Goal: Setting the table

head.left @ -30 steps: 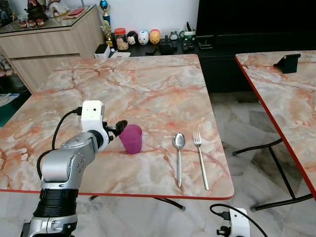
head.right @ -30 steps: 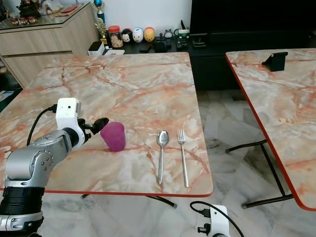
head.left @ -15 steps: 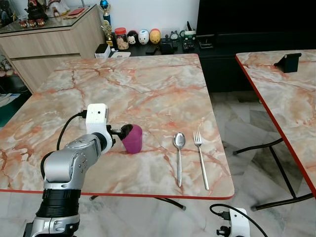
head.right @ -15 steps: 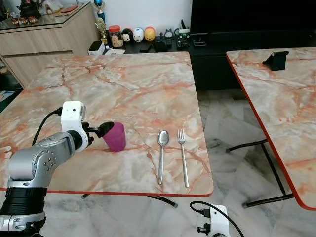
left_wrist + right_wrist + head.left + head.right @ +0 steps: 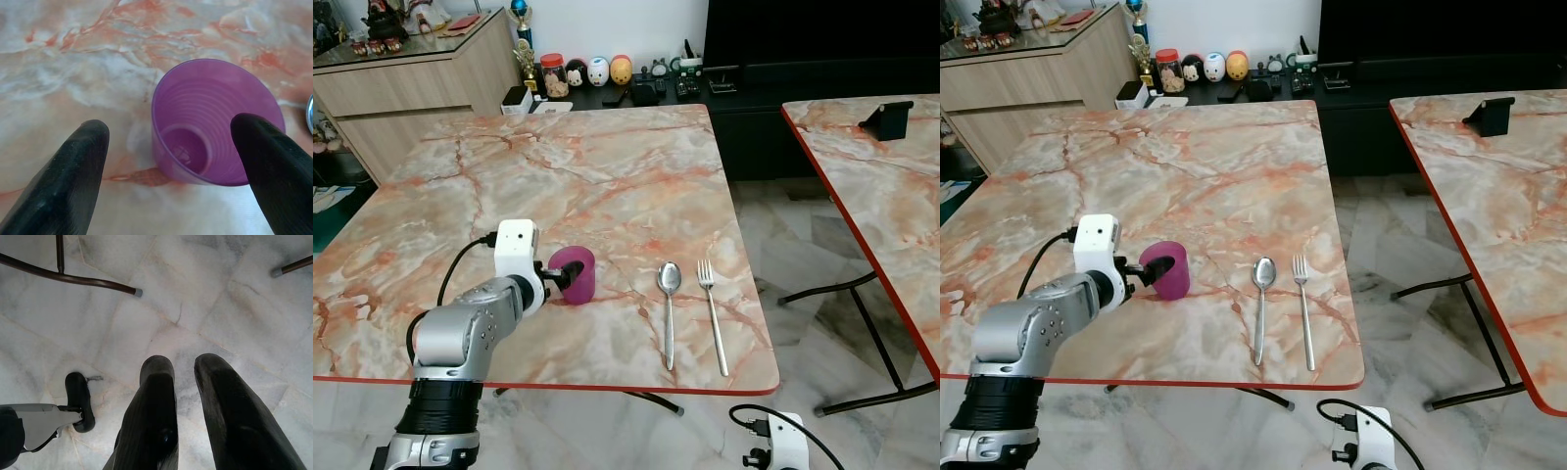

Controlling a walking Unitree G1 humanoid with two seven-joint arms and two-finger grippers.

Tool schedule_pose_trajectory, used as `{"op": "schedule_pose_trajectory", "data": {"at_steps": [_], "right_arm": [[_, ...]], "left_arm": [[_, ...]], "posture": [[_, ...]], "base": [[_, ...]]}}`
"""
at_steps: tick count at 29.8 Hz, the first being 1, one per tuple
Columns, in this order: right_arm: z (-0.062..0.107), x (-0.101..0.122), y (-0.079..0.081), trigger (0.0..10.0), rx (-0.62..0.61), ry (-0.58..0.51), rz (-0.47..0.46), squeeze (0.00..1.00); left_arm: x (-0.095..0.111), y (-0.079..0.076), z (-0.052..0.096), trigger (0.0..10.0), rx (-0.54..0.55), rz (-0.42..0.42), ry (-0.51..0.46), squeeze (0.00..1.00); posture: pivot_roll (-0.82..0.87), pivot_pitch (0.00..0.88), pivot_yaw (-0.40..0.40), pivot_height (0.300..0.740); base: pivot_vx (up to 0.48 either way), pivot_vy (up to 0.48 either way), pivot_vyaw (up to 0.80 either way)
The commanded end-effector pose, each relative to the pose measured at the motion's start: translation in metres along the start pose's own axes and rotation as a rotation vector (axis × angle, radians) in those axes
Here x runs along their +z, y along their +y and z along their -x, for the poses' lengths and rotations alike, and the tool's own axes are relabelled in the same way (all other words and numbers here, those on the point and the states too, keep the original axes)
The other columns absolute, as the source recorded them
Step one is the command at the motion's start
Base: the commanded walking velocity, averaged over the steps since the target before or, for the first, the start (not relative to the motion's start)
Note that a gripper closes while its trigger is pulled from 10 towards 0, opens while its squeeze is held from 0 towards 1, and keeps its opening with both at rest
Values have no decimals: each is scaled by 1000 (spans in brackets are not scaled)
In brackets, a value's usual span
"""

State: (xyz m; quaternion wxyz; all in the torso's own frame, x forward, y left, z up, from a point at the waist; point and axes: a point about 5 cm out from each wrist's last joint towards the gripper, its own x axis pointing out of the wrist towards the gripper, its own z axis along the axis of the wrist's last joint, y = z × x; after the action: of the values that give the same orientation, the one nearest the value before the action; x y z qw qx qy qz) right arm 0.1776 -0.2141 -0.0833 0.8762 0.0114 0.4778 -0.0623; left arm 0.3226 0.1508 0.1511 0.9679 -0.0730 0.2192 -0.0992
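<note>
A purple plastic cup (image 5: 578,278) stands upright on the marble table (image 5: 587,166), left of a spoon (image 5: 668,294) and a fork (image 5: 710,304) that lie side by side near the front edge. My left gripper (image 5: 560,274) is open at the cup's left side. In the left wrist view the cup's left wall sits between its spread fingers (image 5: 73,171); one finger overlaps the rim, the other stands clear of the wall. My right gripper (image 5: 183,362) hangs low over the floor with its fingers close together and nothing in them.
A second marble table (image 5: 871,176) stands to the right across a tiled gap. A wooden sideboard (image 5: 411,78) and a dark shelf with jars and figurines (image 5: 597,73) line the far wall. Table legs (image 5: 73,279) cross the floor near the right arm.
My left gripper has come down to the purple cup, and its fingers now straddle the cup's left wall. The cup, spoon and fork have stayed put.
</note>
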Motion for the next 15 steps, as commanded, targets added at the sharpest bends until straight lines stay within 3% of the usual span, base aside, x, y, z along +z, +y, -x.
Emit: {"op": "schedule_pose_trajectory", "data": {"at_steps": [1,3,4,5,6,7,10,11,15], "right_arm": [[0,-2,4,10000,11,5,1,0],[0,-2,4,10000,11,5,2,0],[0,-2,4,10000,11,5,3,0],[0,-2,4,10000,12,5,3,0],[0,-2,4,10000,12,5,3,0],[0,-3,4,10000,12,5,4,0],[0,-3,4,10000,13,5,4,0],[0,-3,4,10000,14,6,5,0],[0,-2,4,10000,17,6,7,0]], "left_arm": [[-2,7,-1,10000,43,-6,7,0],[-3,8,-2,9412,59,-19,7,0],[-3,9,-2,5765,61,-18,6,0],[-3,9,-3,5765,62,-13,4,0],[-3,9,-3,4863,65,-9,0,0],[-2,10,-3,3059,70,-4,-10,0],[0,10,-3,2980,74,-1,-19,0],[2,10,-3,2157,79,-1,-29,0],[3,11,-3,1490,81,-1,-35,0]], "posture": [[-15,0,113,740],[-15,0,113,740],[-18,0,114,740],[-18,0,114,740],[-18,0,113,740],[-18,0,113,740],[-18,0,113,740],[-18,0,113,740],[-18,0,113,740]], "base": [[0,0,0],[0,0,0],[0,0,0],[0,0,0],[0,0,0],[0,0,0],[0,0,0],[0,0,0],[0,0,0]]}}
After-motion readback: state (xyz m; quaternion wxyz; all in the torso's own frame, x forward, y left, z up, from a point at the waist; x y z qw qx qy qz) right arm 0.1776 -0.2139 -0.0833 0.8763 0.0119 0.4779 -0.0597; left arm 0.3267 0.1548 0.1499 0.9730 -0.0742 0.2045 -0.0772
